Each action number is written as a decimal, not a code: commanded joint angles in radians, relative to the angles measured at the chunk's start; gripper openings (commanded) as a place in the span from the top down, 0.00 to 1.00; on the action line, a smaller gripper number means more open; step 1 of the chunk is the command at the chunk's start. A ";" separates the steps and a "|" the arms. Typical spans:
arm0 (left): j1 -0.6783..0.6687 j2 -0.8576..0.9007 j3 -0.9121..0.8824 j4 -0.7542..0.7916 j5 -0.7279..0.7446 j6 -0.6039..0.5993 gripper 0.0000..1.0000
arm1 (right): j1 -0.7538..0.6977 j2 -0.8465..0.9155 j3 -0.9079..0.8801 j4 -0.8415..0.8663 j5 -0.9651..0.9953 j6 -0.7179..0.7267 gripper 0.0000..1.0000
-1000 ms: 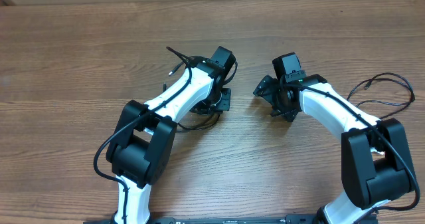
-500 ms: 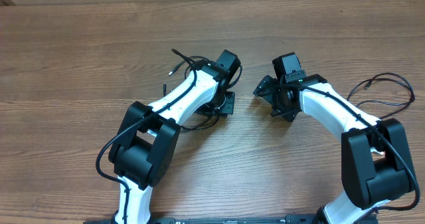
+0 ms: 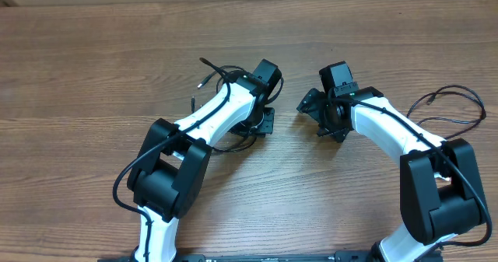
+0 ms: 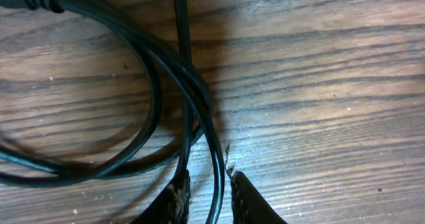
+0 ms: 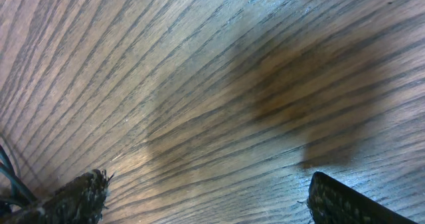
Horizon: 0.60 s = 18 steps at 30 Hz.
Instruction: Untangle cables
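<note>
Overhead: the tangle of cables (image 3: pixel 214 70) lies on the wood table (image 3: pixel 78 75) left of centre, mostly under the left arm, with loops showing on its far and near sides. The left gripper (image 3: pixel 261 122) is down on the tangle. The right gripper (image 3: pixel 320 118) sits just right of it, jaws spread wide, nothing in them. A separate cable (image 3: pixel 430 97) lies at the far right, well apart.

Left wrist: the cables (image 4: pixel 216 177) loop across the wood. The left gripper (image 4: pixel 211 201) fingers (image 4: pixel 178 197) are nearly together, not yet pinching the one strand that runs between them.

Right wrist: the right gripper (image 5: pixel 212 204) fingers (image 5: pixel 80 197) stand wide apart over bare wood, gripping nothing.
</note>
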 commanded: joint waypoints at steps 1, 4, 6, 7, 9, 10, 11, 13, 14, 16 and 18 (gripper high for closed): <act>-0.009 0.006 -0.053 0.029 -0.015 -0.015 0.78 | -0.001 -0.003 -0.007 0.003 0.002 0.003 0.05; -0.008 0.006 -0.099 0.072 -0.015 -0.015 0.80 | -0.001 -0.003 -0.007 0.004 0.002 0.003 0.05; -0.008 0.006 -0.112 0.081 -0.015 -0.015 0.95 | -0.001 -0.003 -0.007 0.004 0.002 0.003 0.05; -0.008 0.006 -0.113 0.082 -0.015 -0.015 0.96 | -0.001 -0.003 -0.007 0.003 0.002 0.003 0.05; -0.007 0.006 -0.104 0.082 -0.015 -0.014 0.96 | -0.001 -0.003 -0.007 -0.004 0.002 0.003 0.17; -0.007 0.006 -0.097 0.079 -0.015 -0.012 0.96 | -0.001 -0.003 -0.007 -0.005 0.000 0.003 0.21; -0.007 0.005 -0.089 0.072 -0.015 0.000 0.96 | -0.001 -0.003 -0.007 -0.006 -0.006 0.003 0.25; -0.006 0.002 -0.060 0.045 -0.016 0.060 0.96 | -0.001 -0.003 -0.007 -0.007 -0.033 0.003 0.41; -0.004 0.000 -0.040 0.025 -0.019 0.090 0.96 | -0.001 -0.003 -0.007 -0.007 -0.051 0.003 0.46; 0.003 -0.003 0.005 -0.025 -0.027 0.130 0.96 | -0.001 -0.003 -0.007 -0.003 -0.095 0.003 0.55; 0.016 -0.007 0.054 -0.074 -0.029 0.154 0.96 | -0.001 -0.003 -0.007 0.001 -0.140 0.003 0.55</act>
